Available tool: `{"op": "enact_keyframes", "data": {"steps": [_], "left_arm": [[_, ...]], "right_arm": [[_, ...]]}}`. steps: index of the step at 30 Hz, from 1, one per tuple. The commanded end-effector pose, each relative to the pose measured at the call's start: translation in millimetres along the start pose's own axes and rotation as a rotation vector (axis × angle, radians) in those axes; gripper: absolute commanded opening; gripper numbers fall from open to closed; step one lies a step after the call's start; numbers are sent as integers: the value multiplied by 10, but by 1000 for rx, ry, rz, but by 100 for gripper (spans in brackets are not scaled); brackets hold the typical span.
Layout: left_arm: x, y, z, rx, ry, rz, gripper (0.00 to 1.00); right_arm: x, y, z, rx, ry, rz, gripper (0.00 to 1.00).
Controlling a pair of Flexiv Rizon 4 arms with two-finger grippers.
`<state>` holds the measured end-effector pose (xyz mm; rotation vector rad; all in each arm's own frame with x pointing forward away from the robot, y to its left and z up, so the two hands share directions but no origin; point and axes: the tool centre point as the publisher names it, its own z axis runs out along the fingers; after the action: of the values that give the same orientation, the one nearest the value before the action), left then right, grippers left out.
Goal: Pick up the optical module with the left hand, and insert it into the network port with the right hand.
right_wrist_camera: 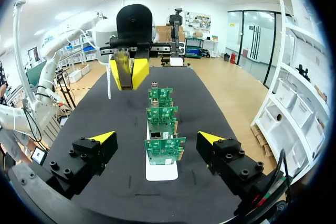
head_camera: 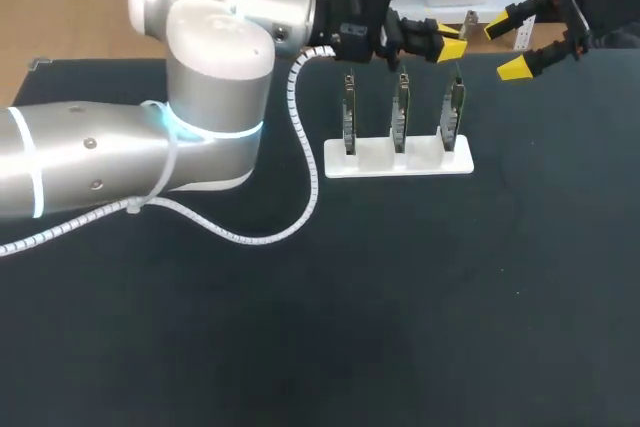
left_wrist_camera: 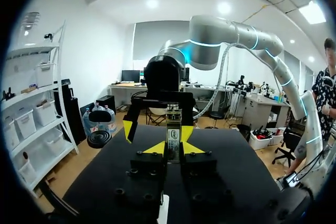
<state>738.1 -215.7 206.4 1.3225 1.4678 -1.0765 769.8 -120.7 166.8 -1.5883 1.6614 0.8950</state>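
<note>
My left gripper point(head_camera: 452, 42) hangs above the rightmost of three green circuit boards point(head_camera: 453, 112) and is shut on the optical module point(left_wrist_camera: 173, 132), a slim metal piece with a white label held upright between its yellow tips. Facing it from the far right, my right gripper point(head_camera: 510, 44) stands open and holds nothing. In the right wrist view the boards point(right_wrist_camera: 164, 150) line up ahead of the open right gripper point(right_wrist_camera: 157, 139), and the nearest board carries a silver network port point(right_wrist_camera: 156, 136). Beyond the boards I see the left gripper point(right_wrist_camera: 128, 73) with the module point(right_wrist_camera: 124, 69).
The boards stand upright in a white slotted stand point(head_camera: 398, 159) at the back middle of the black table point(head_camera: 400, 297). The left arm's white coiled cable point(head_camera: 300, 147) hangs in a loop above the table left of the stand.
</note>
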Motion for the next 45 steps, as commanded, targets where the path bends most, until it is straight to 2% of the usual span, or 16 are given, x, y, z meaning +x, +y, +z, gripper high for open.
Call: {"op": "enact_keyframes", "data": {"steps": [1, 8, 10, 13, 26, 40, 45], "left_arm": [[22, 64, 115, 11, 1, -2, 0], [38, 44, 223, 22, -16, -12, 0], [68, 71, 245, 25, -40, -53, 0], [85, 97, 250, 15, -46, -55, 0], [199, 64, 325, 30, -30, -57, 0], [215, 188, 367, 29, -37, -44, 0], [224, 301, 340, 9, -45, -35, 0]], "right_arm": [[0, 12, 3, 4, 0, -1, 100], [0, 12, 3, 4, 0, -1, 100], [0, 12, 3, 4, 0, -1, 100], [0, 12, 3, 4, 0, -1, 100], [0, 12, 3, 4, 0, -1, 100], [0, 12, 3, 4, 0, -1, 100], [0, 12, 3, 4, 0, -1, 100]]}}
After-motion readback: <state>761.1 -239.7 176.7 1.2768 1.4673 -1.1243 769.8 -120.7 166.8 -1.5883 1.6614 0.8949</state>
